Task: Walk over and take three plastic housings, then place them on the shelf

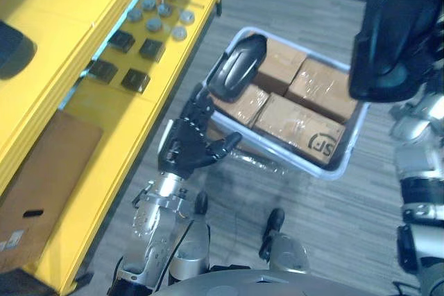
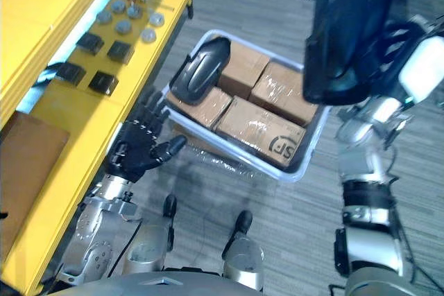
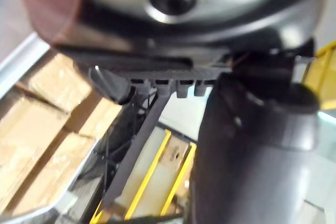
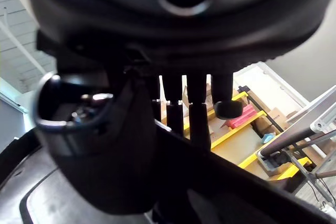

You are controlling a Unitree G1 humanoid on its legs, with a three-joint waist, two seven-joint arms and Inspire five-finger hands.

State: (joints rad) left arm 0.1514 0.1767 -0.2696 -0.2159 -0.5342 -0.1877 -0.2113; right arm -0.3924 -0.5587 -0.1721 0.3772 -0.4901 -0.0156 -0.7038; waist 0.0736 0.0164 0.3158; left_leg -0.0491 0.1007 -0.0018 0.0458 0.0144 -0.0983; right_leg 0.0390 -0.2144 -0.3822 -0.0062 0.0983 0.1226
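Bin (image 1: 334,169) of cardboard boxes (image 1: 298,126) on floor (image 1: 291,5) beside yellow shelf (image 1: 104,143), one black housing (image 1: 237,66) lying on boxes at corner nearest shelf. Left robot hand (image 1: 186,145) released, fingers (image 1: 201,107) spread, just beside bin. Right robot hand (image 4: 220,51) raised high, grasping second housing (image 1: 392,32), fingers and thumb round its edge.

I see one glossy black housing (image 1: 238,67) lying tilted on the boxes (image 1: 298,119) at 12 o'clock, rounded side up. A second housing (image 2: 350,29) stands upright in the air at 2 o'clock. The yellow shelf (image 1: 104,164) spans 9 to 11 o'clock.
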